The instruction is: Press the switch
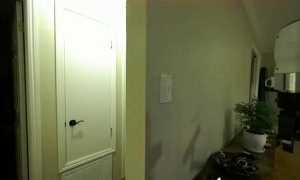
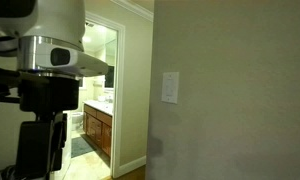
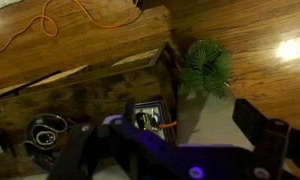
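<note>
The switch [image 1: 166, 88] is a small white upright plate on the grey-green wall, and it shows in both exterior views [image 2: 170, 87]. Nothing touches it. In the wrist view my gripper [image 3: 190, 120] points down toward the floor, its dark fingers spread apart with nothing between them. The switch is out of the wrist view. Part of my white and black arm [image 1: 290, 62] is at the edge of an exterior view, well away from the switch. It also fills the near side of an exterior view [image 2: 50, 60].
A white door [image 1: 88, 85] with a black lever handle [image 1: 76, 123] stands beside the wall corner. A potted plant [image 1: 256, 122] sits on a counter below my arm and also shows in the wrist view [image 3: 205, 68]. A dark tray of small objects [image 1: 230, 165] lies near it. An open doorway [image 2: 102, 95] leads to cabinets.
</note>
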